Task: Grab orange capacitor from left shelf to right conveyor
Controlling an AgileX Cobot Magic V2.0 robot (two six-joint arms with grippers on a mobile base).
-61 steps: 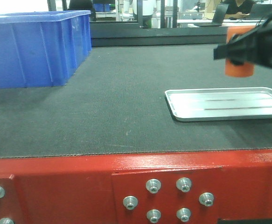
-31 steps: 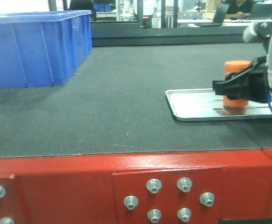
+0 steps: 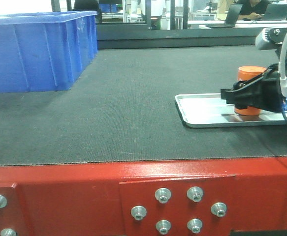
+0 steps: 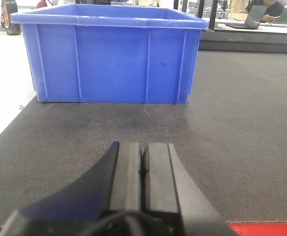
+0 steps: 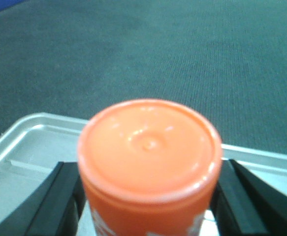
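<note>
The orange capacitor is clamped at mid-body by the right gripper and stands upright in the silver tray on the right conveyor. It is judged rigid, smooth-sided and light; a side grasp below the cap is advised. The left gripper is clenched, empty. Beyond, a blue bin is seen; further back, desks.
</note>
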